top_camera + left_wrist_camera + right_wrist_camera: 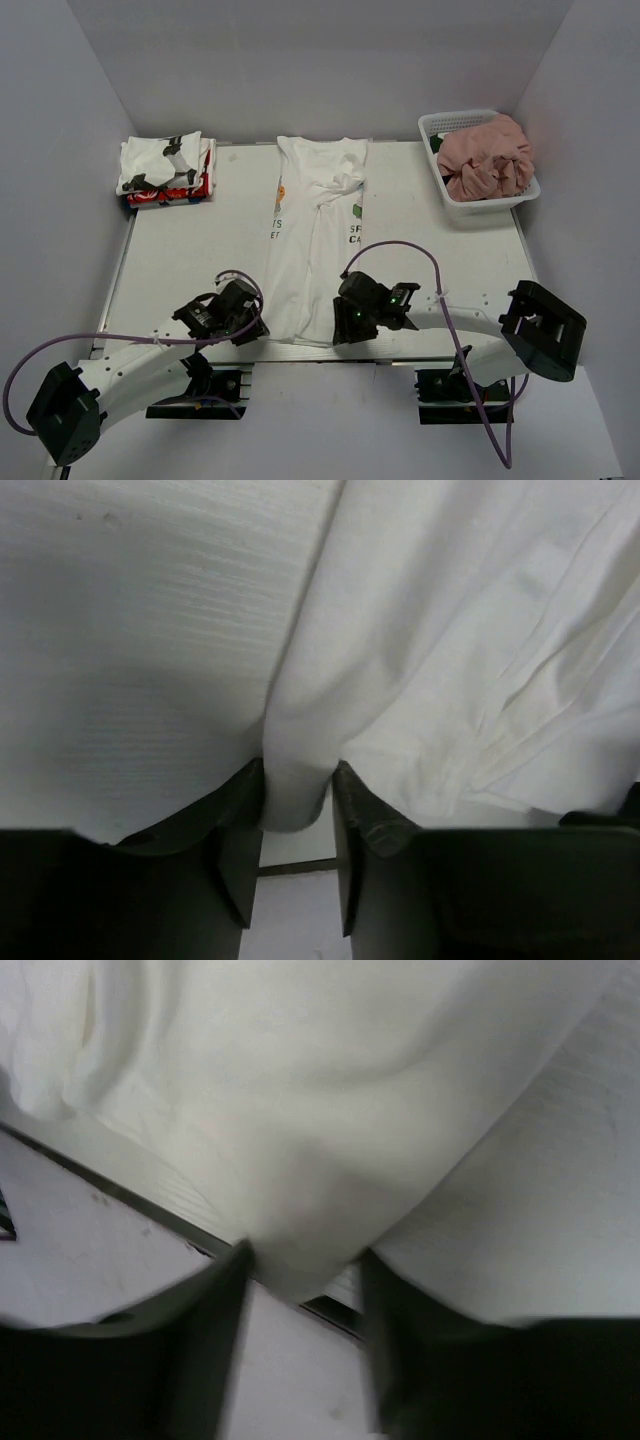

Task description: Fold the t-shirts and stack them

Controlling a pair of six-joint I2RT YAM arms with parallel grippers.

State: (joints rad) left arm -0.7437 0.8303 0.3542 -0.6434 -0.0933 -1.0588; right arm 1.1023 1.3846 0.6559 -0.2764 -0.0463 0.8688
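left claw (298, 795) pinches the white shirt (312, 240) at its near hem; right claw (305, 1260) straddles it, grip unclear, for folding away.

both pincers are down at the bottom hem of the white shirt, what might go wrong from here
1. The left pincer pinches only a narrow fold of the white t-shirt at its hem, so the cloth might slip out on lifting.
2. The right pincer looks wider around a thicker bunch, in a blurred view; uneven grips could skew the fold.
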